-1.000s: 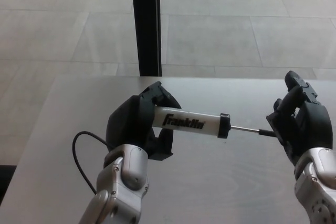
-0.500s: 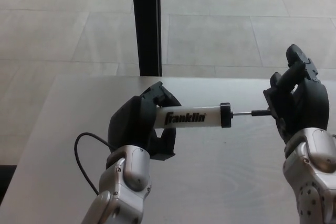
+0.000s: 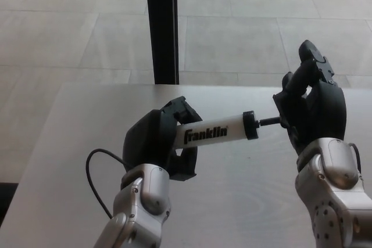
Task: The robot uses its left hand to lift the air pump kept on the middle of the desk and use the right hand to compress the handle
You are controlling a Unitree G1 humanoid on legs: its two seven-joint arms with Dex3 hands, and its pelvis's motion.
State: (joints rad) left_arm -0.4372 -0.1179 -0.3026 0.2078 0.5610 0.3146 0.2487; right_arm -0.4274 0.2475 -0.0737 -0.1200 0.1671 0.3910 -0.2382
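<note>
The left hand [image 3: 160,143] holds the white pump [image 3: 216,131] up off the desk [image 3: 244,201], and the right hand [image 3: 311,114] grips its handle, with only a short bit of rod left to push in.

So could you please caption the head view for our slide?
Left hand holds the white air pump above the desk while right hand grips its handle.

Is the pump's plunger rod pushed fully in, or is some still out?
Partly out: a short stretch of dark rod shows between the air pump's black end cap and the right hand. The left hand holds the barrel.
</note>
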